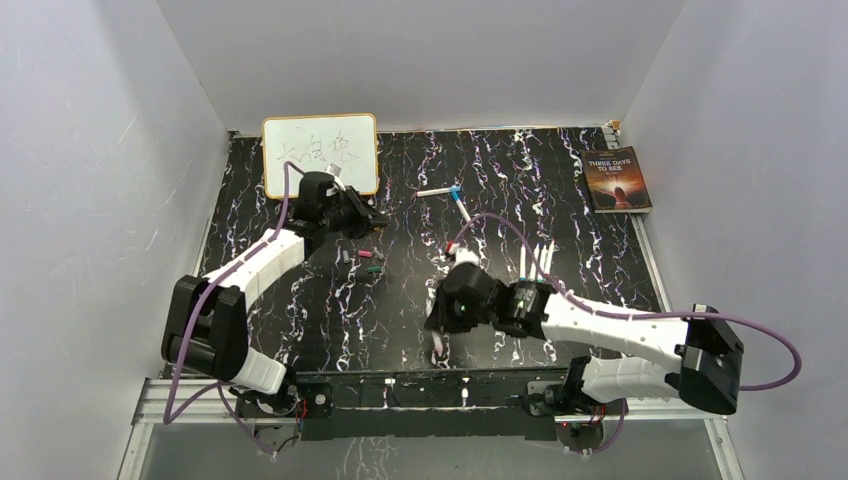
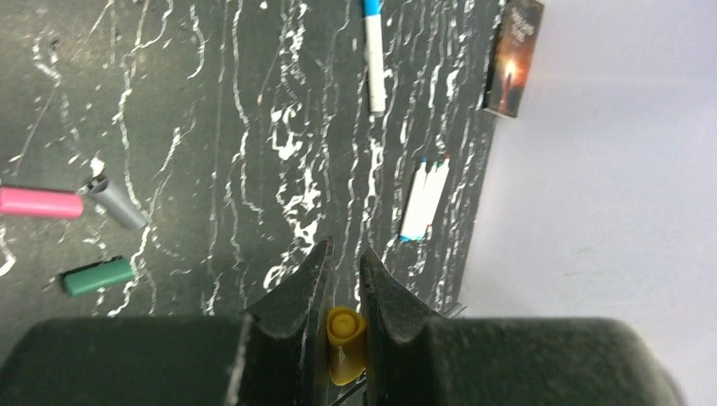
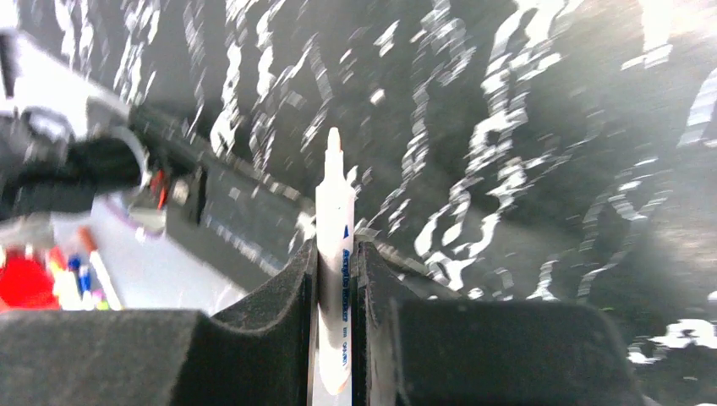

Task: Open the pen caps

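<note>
The black, white-veined counter [image 1: 560, 180] fills the scene. A framed whiteboard [image 1: 320, 150] with scribbles lies at its far left corner and a dark book [image 1: 616, 180] at its far right edge. The left claw [image 2: 345, 254] hangs just in front of the whiteboard, its jaws drawn almost together on a yellow cap [image 2: 345, 342] that sits deep between them, well back from the fingertips. The right claw [image 3: 336, 254] is near the middle of the counter's near edge, clamped tight on the barrel of a white pen [image 3: 335, 211]. The pen's narrow bare tip pokes out past the fingers, towards the near edge. Four pens [image 1: 535, 262] lie side by side, with gaps between them, just beyond the right arm. A blue-tipped pen [image 2: 373, 59] and one more pen [image 1: 433, 192] lie farther back near the centre, their ends close together. Four loose caps lie on the counter below the left claw — a pink cap [image 2: 41, 203], a grey cap [image 2: 117, 203] on each side of it, and a green cap [image 2: 97, 277] a little apart on the nearer side.
</note>
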